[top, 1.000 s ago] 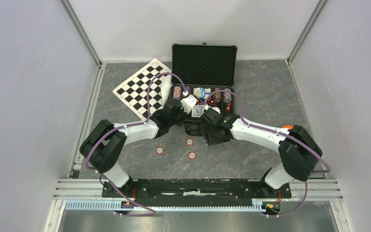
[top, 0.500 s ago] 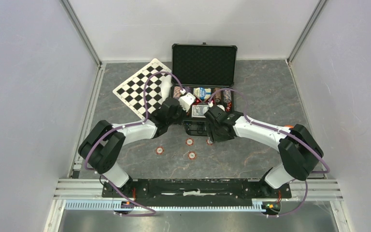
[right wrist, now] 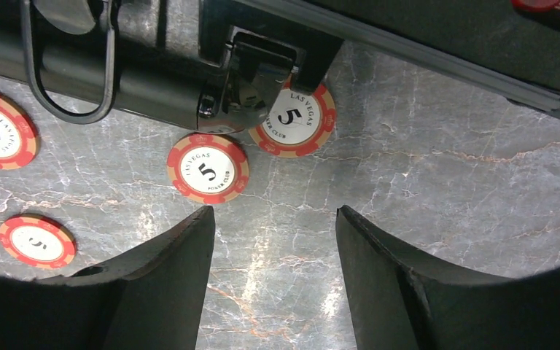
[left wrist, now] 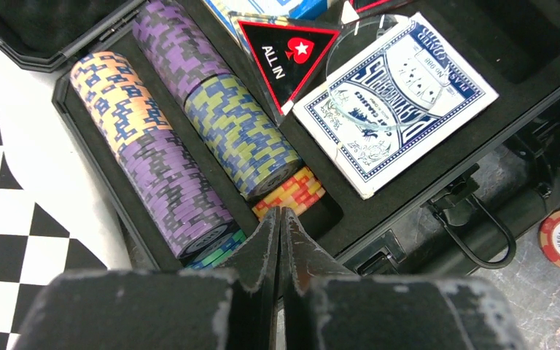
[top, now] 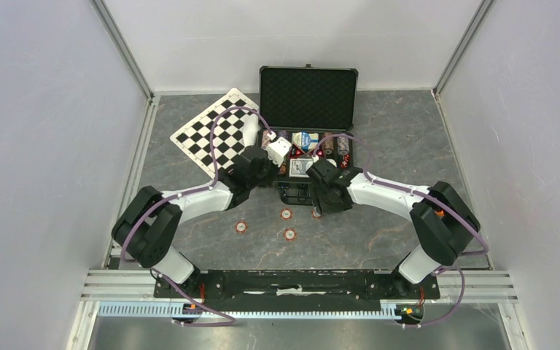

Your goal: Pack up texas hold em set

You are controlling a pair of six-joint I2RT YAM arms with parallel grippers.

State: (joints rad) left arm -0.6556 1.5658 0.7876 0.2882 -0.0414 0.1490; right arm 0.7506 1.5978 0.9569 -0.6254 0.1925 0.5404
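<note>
The black case (top: pixel 308 95) lies open, its lid upright at the back. In its foam tray are rows of striped poker chips (left wrist: pixel 153 168), a blue card deck (left wrist: pixel 401 102) and a triangular "ALL IN" button (left wrist: pixel 284 55). My left gripper (left wrist: pixel 280 215) is shut and empty above the tray's front left corner, by the chip rows. My right gripper (right wrist: pixel 273 219) is open over the table just in front of the case. Ahead of it lie red "5" chips (right wrist: pixel 208 168), one (right wrist: pixel 292 120) partly under the case latch.
A black-and-white checkered board (top: pixel 215 135) lies left of the case, touching its side. The case handle (right wrist: pixel 65 65) sticks out over the table. More loose chips (top: pixel 241 227) (top: pixel 290 234) lie nearer the arm bases. Walls enclose the table on three sides.
My left arm has lifted a little over the case's left side, still shut. The right gripper has shifted slightly right, uncovering a chip at the case front; it stays open.
</note>
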